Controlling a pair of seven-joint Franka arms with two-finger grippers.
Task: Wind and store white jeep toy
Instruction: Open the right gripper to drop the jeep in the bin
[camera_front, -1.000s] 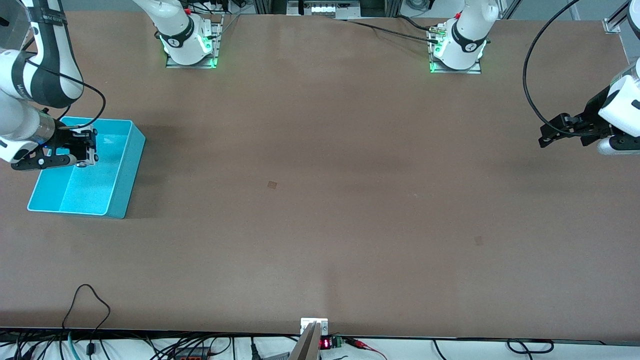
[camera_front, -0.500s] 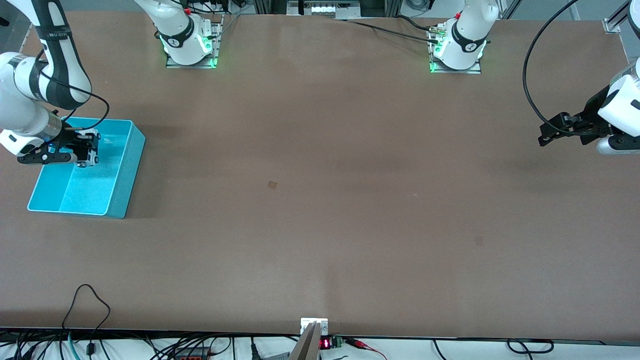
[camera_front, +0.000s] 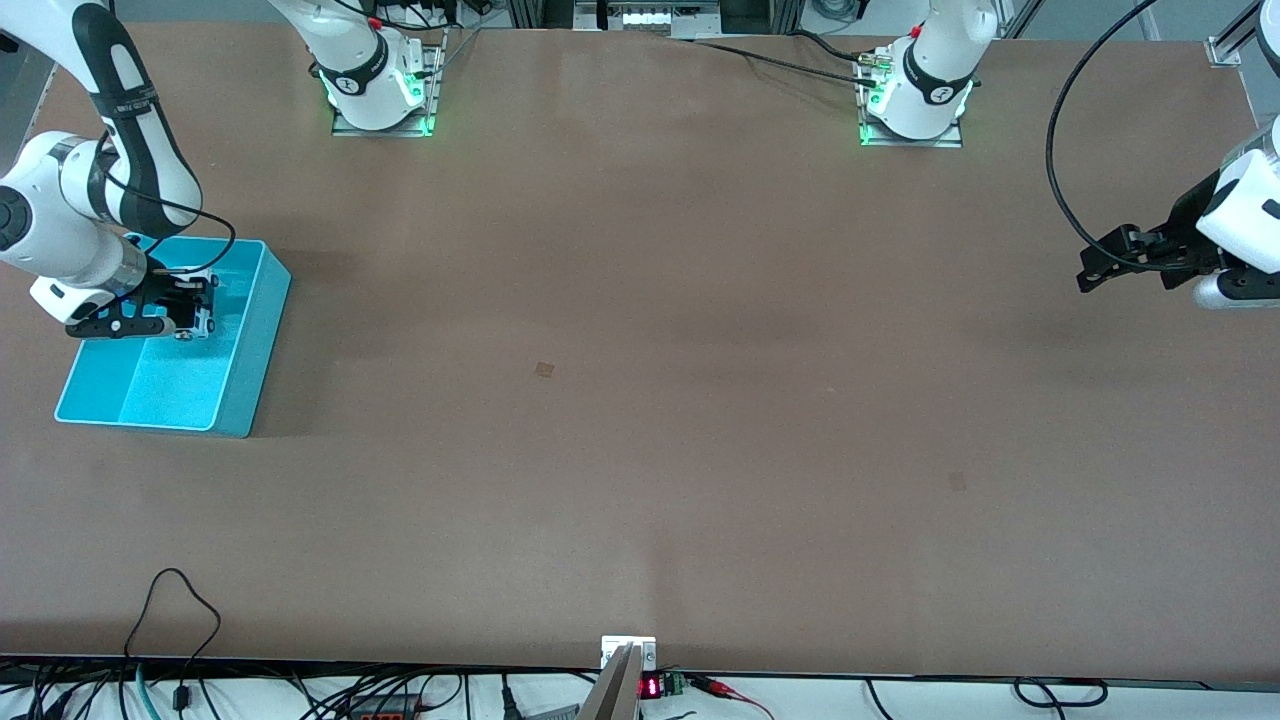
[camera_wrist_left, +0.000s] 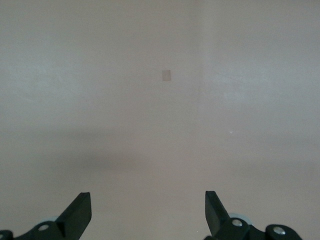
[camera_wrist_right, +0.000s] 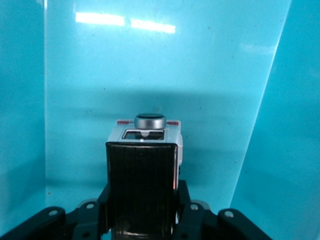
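Observation:
The white jeep toy (camera_wrist_right: 144, 150), boxy with a black roof panel and a round knob at its end, sits between the fingers of my right gripper (camera_wrist_right: 142, 202), which is shut on it. In the front view the right gripper (camera_front: 196, 312) and the jeep (camera_front: 204, 320) hang low inside the cyan bin (camera_front: 262, 335), over the half of it farther from the front camera. The bin's floor and walls (camera_wrist_right: 270, 125) fill the right wrist view. My left gripper (camera_front: 1092, 272) waits open over bare table at the left arm's end, with nothing between its fingers (camera_wrist_left: 80, 212).
The bin stands at the right arm's end of the table. A small dark patch (camera_front: 544, 369) marks the tabletop near the middle, and another patch (camera_wrist_left: 166, 75) shows in the left wrist view. Cables (camera_front: 180, 600) trail over the table's edge nearest the front camera.
My right gripper has carried the jeep a little toward the bin's middle and lower into it. The left arm has not moved.

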